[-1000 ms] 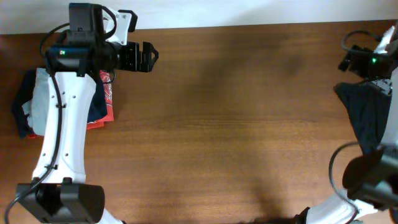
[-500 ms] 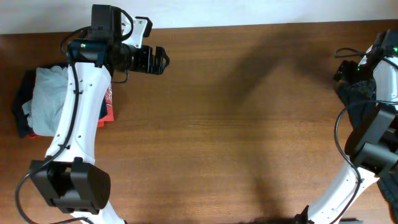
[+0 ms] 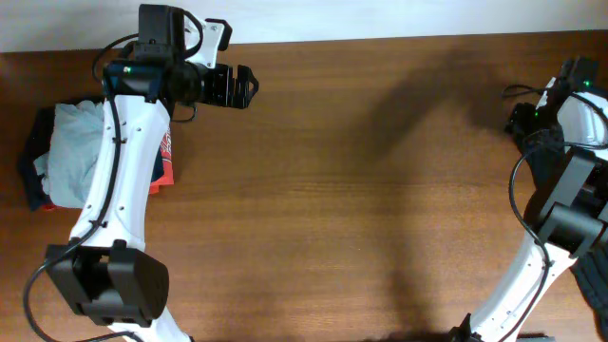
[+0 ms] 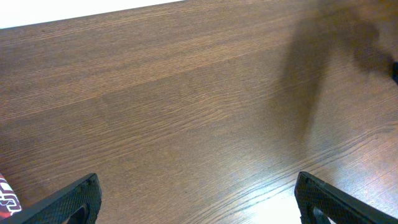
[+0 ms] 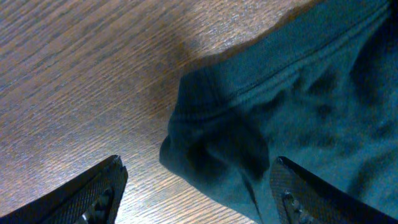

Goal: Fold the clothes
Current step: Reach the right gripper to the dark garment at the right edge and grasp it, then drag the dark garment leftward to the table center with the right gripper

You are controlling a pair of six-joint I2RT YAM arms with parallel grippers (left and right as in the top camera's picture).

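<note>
While the left gripper (image 3: 249, 87) hangs with its jaws spread wide over bare wood near the far left corner of the bench (image 3: 361, 190), the right gripper (image 5: 199, 193) is low at the right edge, jaws apart, with a bunched hem of the black T-shirt (image 5: 298, 93) between them. The shirt lies crumpled on the bench at that right edge. At the left edge a light grey garment (image 3: 71, 157) lies on top of navy and red-orange garments (image 3: 163, 169).

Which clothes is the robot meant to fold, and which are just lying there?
For the job:
- soft black T-shirt, by the right gripper

Just lying about, piled at the left of the brown wooden table:
- light grey garment
- navy garment
- red-orange garment
</note>
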